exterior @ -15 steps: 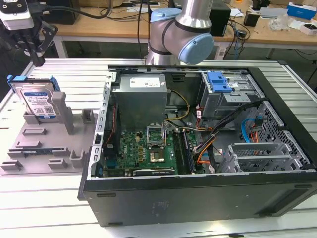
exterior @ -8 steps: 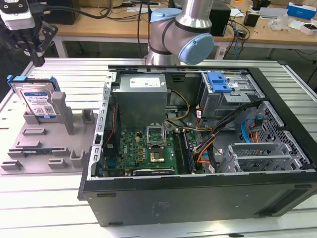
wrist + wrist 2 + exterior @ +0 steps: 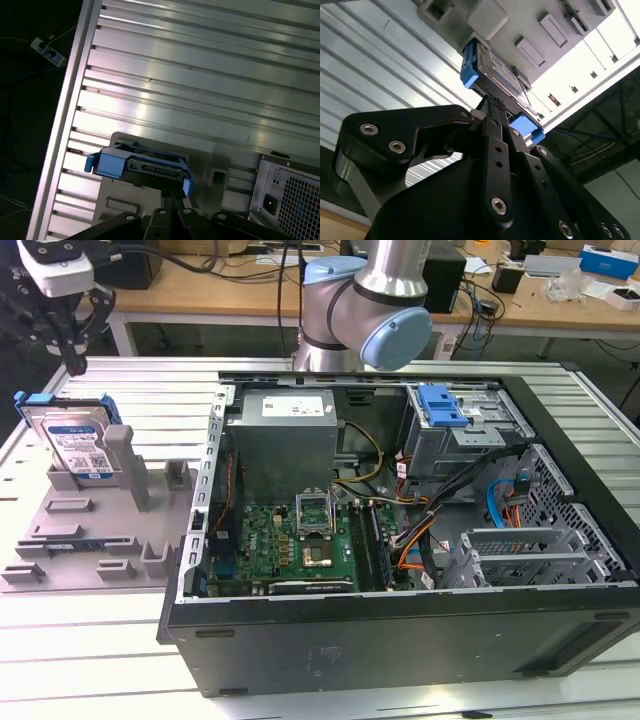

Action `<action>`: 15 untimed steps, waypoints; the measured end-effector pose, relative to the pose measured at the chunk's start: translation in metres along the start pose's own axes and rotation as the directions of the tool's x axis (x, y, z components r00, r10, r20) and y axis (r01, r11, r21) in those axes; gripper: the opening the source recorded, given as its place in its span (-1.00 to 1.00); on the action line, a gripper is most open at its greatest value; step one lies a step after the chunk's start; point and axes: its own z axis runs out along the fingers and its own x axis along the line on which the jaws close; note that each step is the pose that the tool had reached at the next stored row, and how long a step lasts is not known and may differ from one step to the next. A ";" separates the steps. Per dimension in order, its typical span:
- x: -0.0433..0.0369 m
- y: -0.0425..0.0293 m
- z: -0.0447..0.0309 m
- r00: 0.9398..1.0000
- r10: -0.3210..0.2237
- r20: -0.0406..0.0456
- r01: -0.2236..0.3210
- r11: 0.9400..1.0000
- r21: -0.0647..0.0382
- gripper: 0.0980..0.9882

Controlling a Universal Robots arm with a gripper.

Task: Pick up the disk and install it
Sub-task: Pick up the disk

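Observation:
The disk (image 3: 78, 440) stands on edge, leaning in a grey holder (image 3: 95, 530) at the exterior view's left. It is silver with a blue-and-white label and blue rails. My gripper (image 3: 75, 364) hangs just above the disk's top edge, shut, with nothing between its fingers and a small gap to the disk. In both wrist views the black fingers point at the disk's end with the blue rails (image 3: 492, 67) (image 3: 142, 165), the gripper (image 3: 495, 102) (image 3: 170, 194) close to it but apart.
An open computer case (image 3: 400, 640) lies on the ribbed metal table (image 3: 130, 390) toward the exterior view's right. Inside are a grey power supply (image 3: 285, 440), a green motherboard (image 3: 290, 540), loose cables and a drive cage with a blue latch (image 3: 443, 405). The arm's base (image 3: 360, 310) stands behind the case.

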 end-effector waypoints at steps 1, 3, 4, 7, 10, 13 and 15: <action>0.0000 0.0000 0.0001 0.999 -0.037 -0.002 0.037 0.999 0.002 -0.98; 0.0000 -0.0001 0.0008 0.994 -0.109 -0.005 0.109 0.994 0.005 -0.98; -0.0001 0.0000 0.0012 0.990 -0.140 -0.006 0.140 0.990 0.006 -0.98; -0.0001 -0.0001 0.0031 0.974 -0.227 -0.005 0.227 0.974 0.012 -0.98; -0.0003 -0.0002 0.0057 0.947 -0.322 -0.004 0.322 0.947 0.018 -0.55; -0.0004 -0.0003 0.0080 0.920 -0.393 -0.006 0.393 0.919 0.022 -0.15; -0.0004 -0.0004 0.0090 0.906 -0.424 -0.006 0.424 0.905 0.025 0.00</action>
